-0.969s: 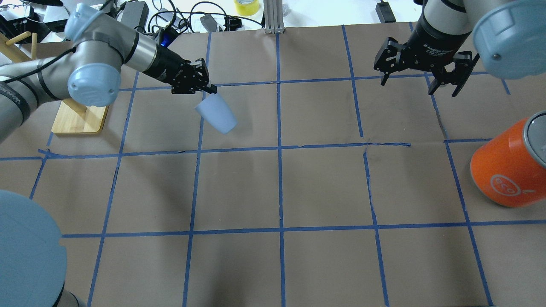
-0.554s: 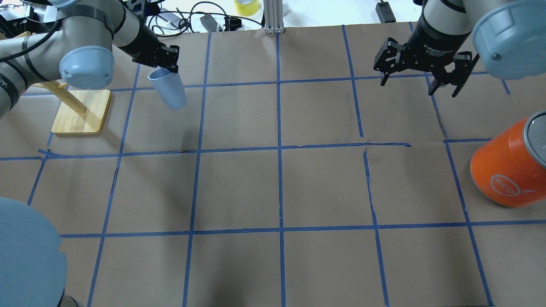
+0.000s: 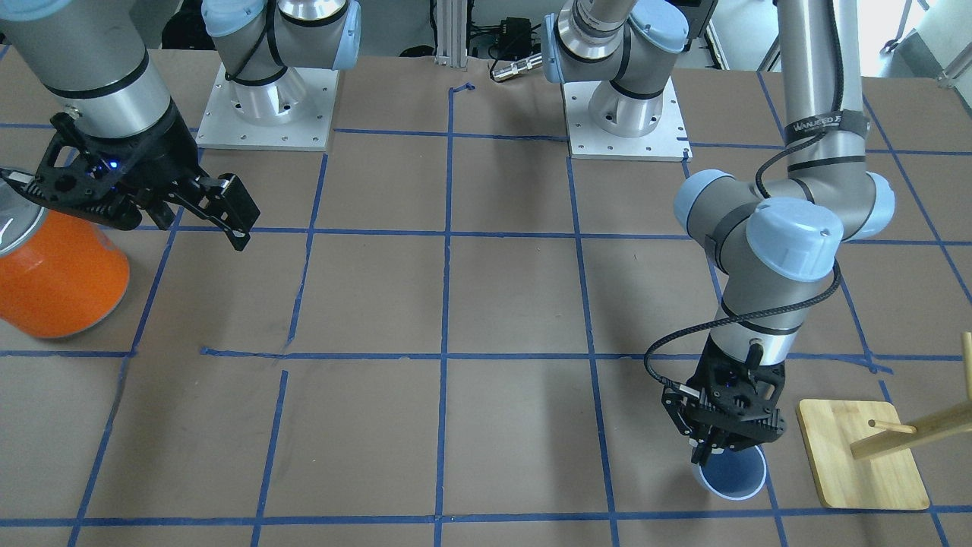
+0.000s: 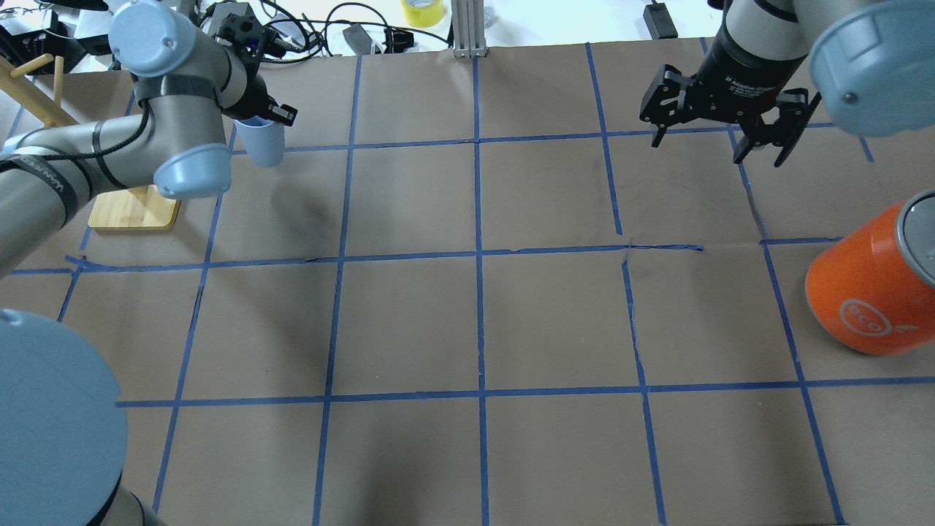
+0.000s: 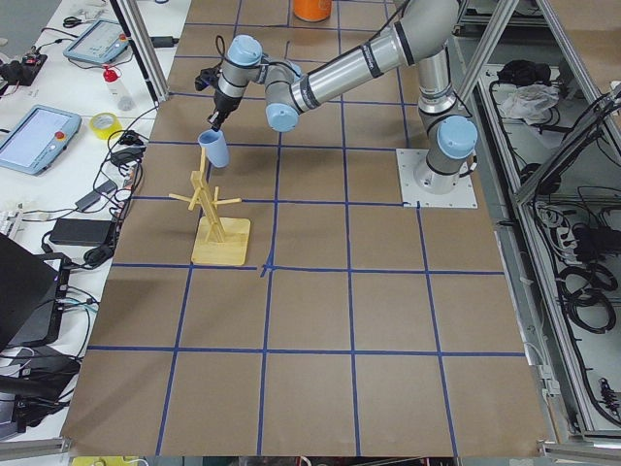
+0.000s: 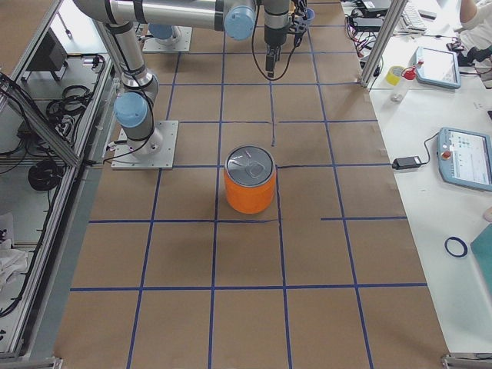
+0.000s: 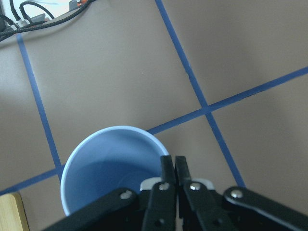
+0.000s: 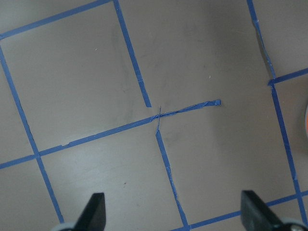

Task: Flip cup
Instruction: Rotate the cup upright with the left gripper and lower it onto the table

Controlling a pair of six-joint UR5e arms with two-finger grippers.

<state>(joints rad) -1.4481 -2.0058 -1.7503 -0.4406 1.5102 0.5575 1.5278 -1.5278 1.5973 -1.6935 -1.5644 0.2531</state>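
Observation:
The cup (image 4: 263, 146) is a small pale blue tumbler, upright with its mouth up, at the table's far left by the back edge. My left gripper (image 4: 269, 117) is shut on its rim from above. The left wrist view shows the two fingers (image 7: 167, 175) pinched on the cup's (image 7: 103, 163) wall, one inside and one outside. The front view shows the cup (image 3: 733, 475) under the left gripper (image 3: 714, 450), low over the paper; I cannot tell if it touches. My right gripper (image 4: 719, 135) is open and empty at the back right, also in its wrist view (image 8: 174, 216).
A large orange can (image 4: 869, 288) with a silver top stands at the right edge, also in the front view (image 3: 57, 273). A wooden peg rack (image 4: 135, 208) on a bamboo base stands just left of the cup. Cables and a tape roll (image 4: 421, 11) lie beyond the back edge.
My left gripper carried the cup left and toward the back edge. The cup turned from tilted to upright, mouth up. The right arm has not moved.

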